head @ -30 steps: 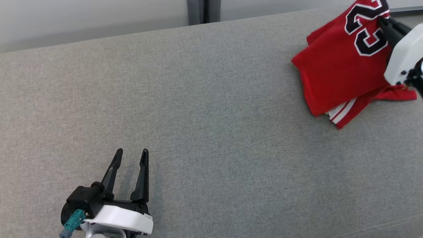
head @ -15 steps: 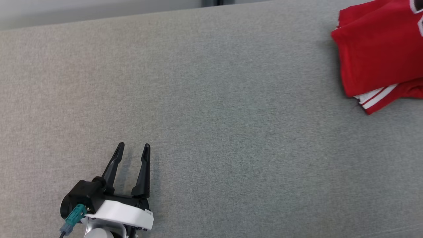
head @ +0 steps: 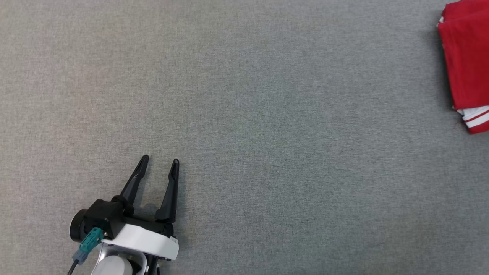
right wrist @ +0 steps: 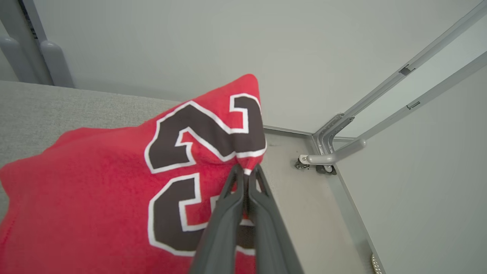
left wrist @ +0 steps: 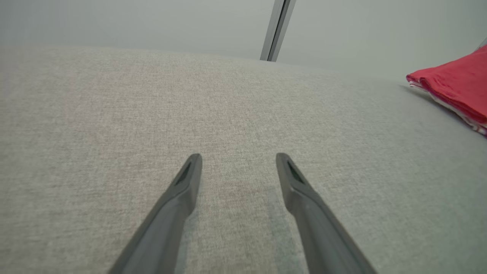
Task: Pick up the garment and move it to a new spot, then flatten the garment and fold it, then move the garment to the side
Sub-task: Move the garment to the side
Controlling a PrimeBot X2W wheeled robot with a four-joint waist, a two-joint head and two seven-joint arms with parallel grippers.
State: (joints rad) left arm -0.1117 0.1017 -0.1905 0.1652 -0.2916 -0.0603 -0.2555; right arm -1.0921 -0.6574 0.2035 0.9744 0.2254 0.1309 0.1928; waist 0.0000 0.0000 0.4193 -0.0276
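The garment (head: 467, 65) is a folded red jersey with white stripes, cut off by the right edge of the head view. It also lies at the right edge of the left wrist view as a red stack (left wrist: 456, 85). In the right wrist view the garment (right wrist: 95, 182) shows black numerals edged in white, and my right gripper (right wrist: 248, 170) is shut on its edge, lifting that corner. My left gripper (head: 159, 162) stands open low over the grey surface at the lower left, far from the garment, nothing between its fingers (left wrist: 190, 179).
A grey fabric surface (head: 267, 114) spreads under everything. Beyond its far edge stand a pale wall and a grey post (left wrist: 276, 30). The right wrist view shows the floor past the surface's corner with metal frame bars and a caster (right wrist: 327, 160).
The head camera has tilted down and swung left, so the garment has slid toward the view's right edge and the far wall has left the picture. My left gripper stays open and has moved lower.
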